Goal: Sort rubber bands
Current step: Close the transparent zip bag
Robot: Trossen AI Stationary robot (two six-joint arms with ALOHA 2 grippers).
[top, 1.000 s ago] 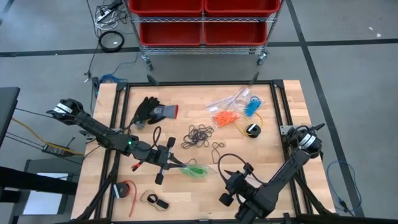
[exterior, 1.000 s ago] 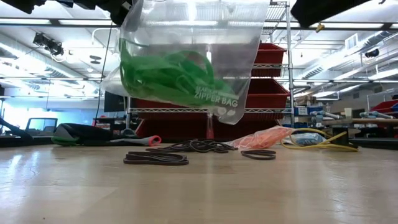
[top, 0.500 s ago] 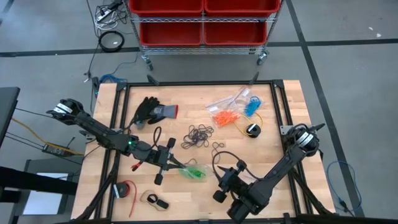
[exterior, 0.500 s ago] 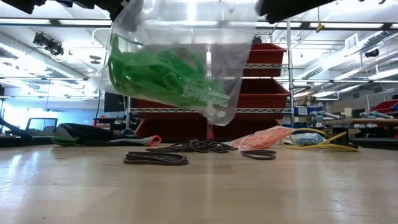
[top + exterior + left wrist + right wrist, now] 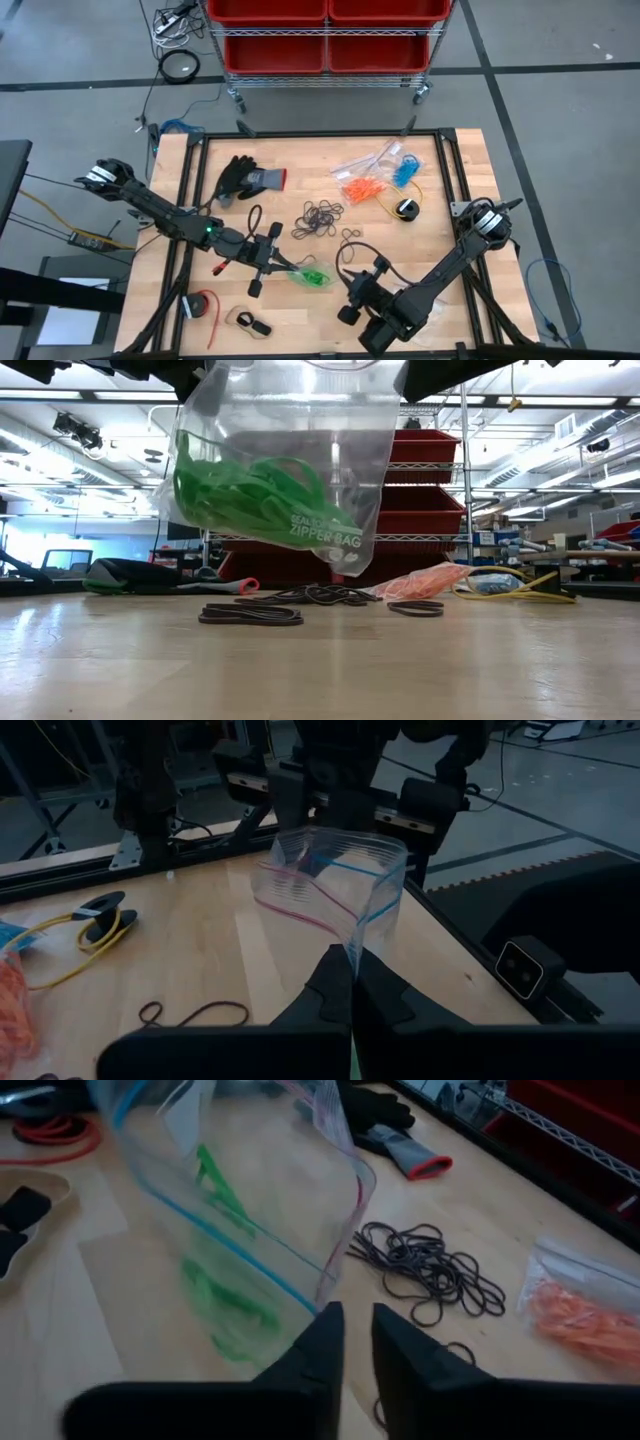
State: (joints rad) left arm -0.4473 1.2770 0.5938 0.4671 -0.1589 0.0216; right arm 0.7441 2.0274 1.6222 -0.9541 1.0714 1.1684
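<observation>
A clear zip bag [image 5: 312, 273] with green rubber bands [image 5: 255, 485] inside hangs above the table's near middle. My left gripper [image 5: 285, 264] is shut on it. My right gripper [image 5: 340, 282] is at the bag's right side with a narrow gap between its fingers [image 5: 358, 1320], and the bag's open rim [image 5: 322, 1295] is just at the fingertips. Black bands [image 5: 320, 220] lie in a loose pile on the table. Orange bands [image 5: 362, 187] and blue bands [image 5: 405, 170] lie in clear bags at the far right. My left gripper pinches the bag's rim at one end of the open mouth [image 5: 352, 948] between its two shut fingers, coming level from the table's left. The bag is lifted clear of the table and hangs tilted, mouth open, green bands low inside. Whether my right gripper touches the rim, I cannot tell.
A black glove [image 5: 245, 178] lies at the far left. A yellow cable [image 5: 400, 205] lies by the orange bag. One black band [image 5: 348, 237] lies alone near the middle. Red and black small items [image 5: 203, 305] lie at the near left.
My right gripper has moved toward the table's left, up to the hanging bag's right side. The bag has swung a little and tipped, staying clear of the table in my left gripper.
</observation>
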